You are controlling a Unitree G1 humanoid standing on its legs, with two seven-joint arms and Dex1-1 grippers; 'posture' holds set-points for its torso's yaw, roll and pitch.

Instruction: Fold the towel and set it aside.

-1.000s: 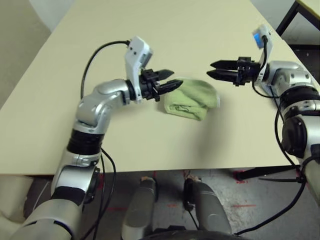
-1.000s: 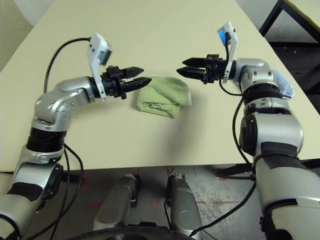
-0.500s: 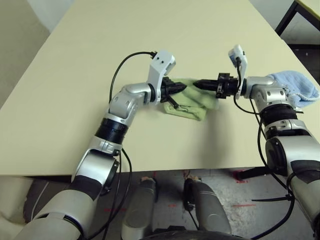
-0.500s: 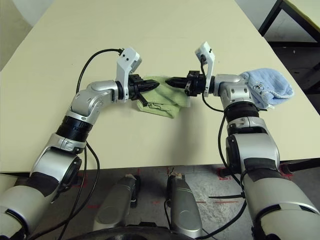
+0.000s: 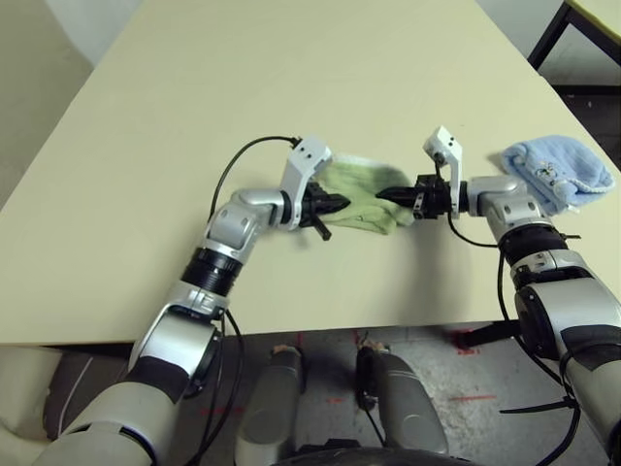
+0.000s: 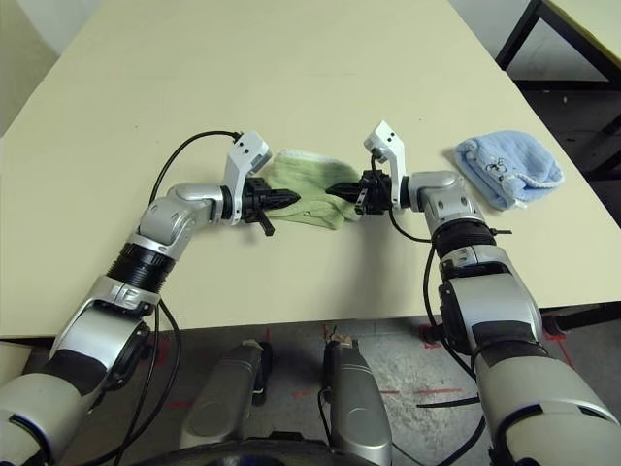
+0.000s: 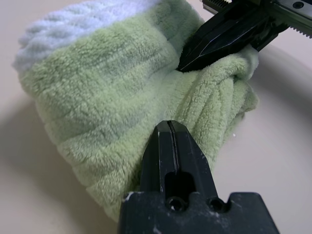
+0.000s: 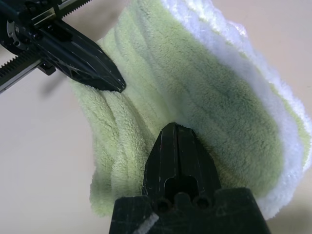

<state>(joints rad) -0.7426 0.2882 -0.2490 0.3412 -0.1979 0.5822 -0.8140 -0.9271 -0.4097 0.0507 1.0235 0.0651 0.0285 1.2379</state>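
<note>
Green towel [image 5: 361, 194] bunched mid-bench, squeezed between both arms.
Left gripper [image 5: 339, 204] and right gripper [image 5: 384, 195] press in from opposite sides, jaws closed tight (fingers together, nothing pinched); blue towel [image 5: 558, 173] sits well apart on the bench [image 5: 291, 78].

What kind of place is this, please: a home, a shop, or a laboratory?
Probably a laboratory or test room, though that is a guess: a plain beige table bearing just a green towel and a blue towel, with red tape marks on the bare floor.
</note>
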